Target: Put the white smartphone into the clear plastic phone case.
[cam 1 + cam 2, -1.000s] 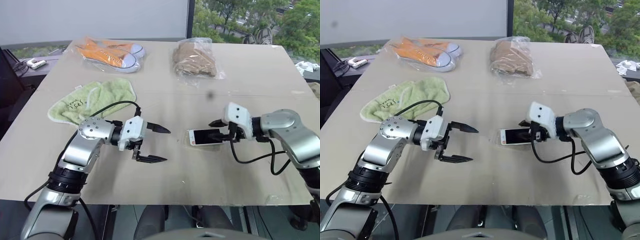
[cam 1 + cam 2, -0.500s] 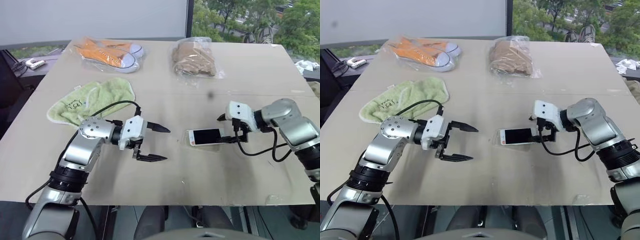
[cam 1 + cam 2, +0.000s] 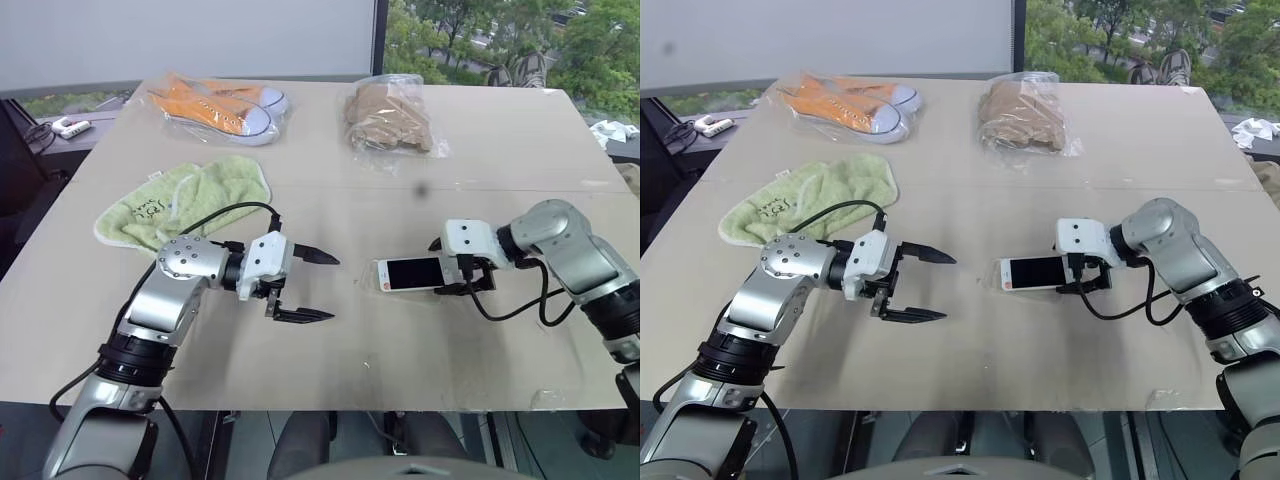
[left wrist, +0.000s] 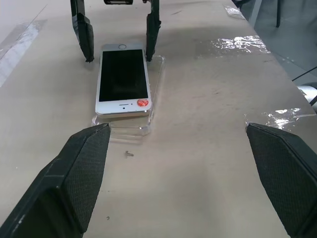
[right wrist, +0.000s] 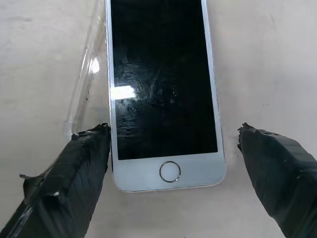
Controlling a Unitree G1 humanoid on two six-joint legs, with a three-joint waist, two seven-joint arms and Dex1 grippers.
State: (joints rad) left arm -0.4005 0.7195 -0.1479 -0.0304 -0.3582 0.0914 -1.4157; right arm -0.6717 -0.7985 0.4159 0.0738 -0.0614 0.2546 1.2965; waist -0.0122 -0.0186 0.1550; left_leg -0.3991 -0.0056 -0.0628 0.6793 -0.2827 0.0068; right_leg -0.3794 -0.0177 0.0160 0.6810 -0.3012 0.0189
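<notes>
While straddling white smartphone (image 5: 163, 94) | right claw (image 5: 171, 163) spread wide | holds nothing

clear plastic phone case (image 4: 154, 87): mostly covered by the white smartphone (image 4: 123, 78) lying on it; bare along one long side and past the red-dotted end; whether the phone is seated inside cannot be told.
phone's far end: cut off by the top edge in the right wrist view, beyond the black screen.
right gripper (image 4: 119, 42): body cropped at the picture's edge in the left wrist view, above the phone.
small speck (image 4: 129, 153): on the table (image 4: 208, 148) just beside the case's end, too small to identify.
</notes>
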